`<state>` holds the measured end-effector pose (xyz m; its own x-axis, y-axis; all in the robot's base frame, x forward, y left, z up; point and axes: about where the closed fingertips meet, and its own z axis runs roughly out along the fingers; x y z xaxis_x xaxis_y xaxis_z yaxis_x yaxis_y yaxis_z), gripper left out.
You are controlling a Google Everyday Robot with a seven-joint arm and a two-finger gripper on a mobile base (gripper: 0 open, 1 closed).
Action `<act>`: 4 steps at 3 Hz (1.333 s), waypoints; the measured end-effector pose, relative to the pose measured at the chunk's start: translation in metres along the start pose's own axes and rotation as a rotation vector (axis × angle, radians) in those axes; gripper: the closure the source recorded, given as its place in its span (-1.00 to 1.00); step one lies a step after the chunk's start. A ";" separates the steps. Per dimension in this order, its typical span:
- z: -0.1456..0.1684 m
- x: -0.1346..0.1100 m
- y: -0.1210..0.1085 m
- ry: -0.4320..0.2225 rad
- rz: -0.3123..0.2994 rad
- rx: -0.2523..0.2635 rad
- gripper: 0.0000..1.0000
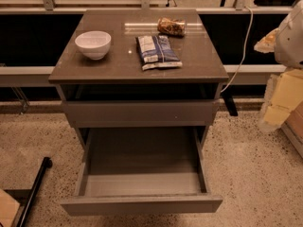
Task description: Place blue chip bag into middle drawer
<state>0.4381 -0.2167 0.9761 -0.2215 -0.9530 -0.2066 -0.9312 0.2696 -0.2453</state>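
While the blue chip bag lies ungrasped just right of the white bowl, the middle drawer below the bowl stands open; the gripper is in view at the right edge, open

Dim, warm light. A soft glare streak lies on the desk, left of the gripper, which is a pale blur at the right edge.

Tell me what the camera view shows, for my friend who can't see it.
A blue chip bag lies flat on the cabinet top, above the open, empty middle drawer. A white bowl and a brown packet sit near it; the gripper is in view at the right edge.
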 end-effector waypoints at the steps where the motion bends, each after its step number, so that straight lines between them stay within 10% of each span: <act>1: 0.000 0.000 0.000 -0.001 0.000 0.000 -1.00; 4: 0.027 -0.041 -0.059 -0.314 0.136 0.037 -1.00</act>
<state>0.5097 -0.1898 0.9732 -0.2379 -0.8203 -0.5201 -0.8867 0.4020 -0.2285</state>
